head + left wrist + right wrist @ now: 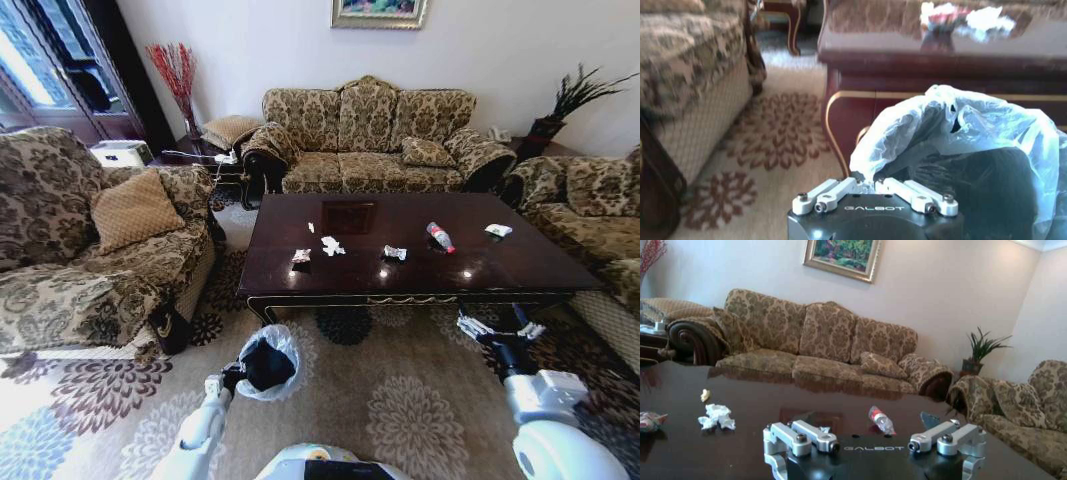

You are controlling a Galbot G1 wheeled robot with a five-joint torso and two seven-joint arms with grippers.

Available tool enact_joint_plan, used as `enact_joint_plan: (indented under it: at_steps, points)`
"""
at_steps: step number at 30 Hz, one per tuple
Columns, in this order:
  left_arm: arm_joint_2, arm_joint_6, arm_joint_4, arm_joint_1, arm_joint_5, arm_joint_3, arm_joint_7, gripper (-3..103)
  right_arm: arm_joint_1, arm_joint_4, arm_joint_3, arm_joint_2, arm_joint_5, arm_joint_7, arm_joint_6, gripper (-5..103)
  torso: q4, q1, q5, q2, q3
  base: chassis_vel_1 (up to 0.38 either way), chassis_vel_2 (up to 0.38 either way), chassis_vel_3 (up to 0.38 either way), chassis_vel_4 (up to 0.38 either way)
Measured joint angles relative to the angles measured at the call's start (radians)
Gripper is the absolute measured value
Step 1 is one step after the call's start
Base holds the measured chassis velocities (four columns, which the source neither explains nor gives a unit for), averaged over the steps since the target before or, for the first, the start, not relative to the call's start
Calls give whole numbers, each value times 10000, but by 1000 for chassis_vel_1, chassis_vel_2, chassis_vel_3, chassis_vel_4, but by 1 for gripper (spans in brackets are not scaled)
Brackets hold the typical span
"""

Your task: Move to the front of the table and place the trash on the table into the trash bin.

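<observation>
The left hand [872,192] pinches the trash bin [267,362] by its flimsy liner. Scraps (featherlight, crushable) and a slippery bottle [440,237] dot the table [500,265]; the right hand [875,445] hovers spread.

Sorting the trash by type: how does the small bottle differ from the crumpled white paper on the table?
The bottle is clear with a red label; the crumpled white paper is opaque and plain white. The bottle is a smooth, elongated thing lying on its side; the paper is an irregular wad. The bottle lies right of the table's middle, the paper left. Both rest on the glossy top, untouched.
</observation>
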Motion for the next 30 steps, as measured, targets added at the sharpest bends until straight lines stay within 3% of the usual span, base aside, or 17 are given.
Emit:
enact_joint_plan:
  at_steps: [6,17,27,30]
  points:
    - [46,-12,-827,449,-31,-164,51,3,19,-70,6,-10,-8,-4,15,100,-3,1,-6,0,1,0,0,0,0]
    - [254,-153,-3980,2157,-238,-879,424,3,41,-248,65,-24,-8,-50,71,100,0,0,0,0,0,0,0,0,0]
    - [300,-194,-4689,2530,-307,-1038,515,3,57,-205,71,-14,25,-51,81,100,0,1,-3,0,0,0,0,0,0]
    - [352,223,-5669,2614,-776,-1168,243,3,35,-114,132,-31,49,-48,84,100,0,1,-3,0,0,0,0,0,0]
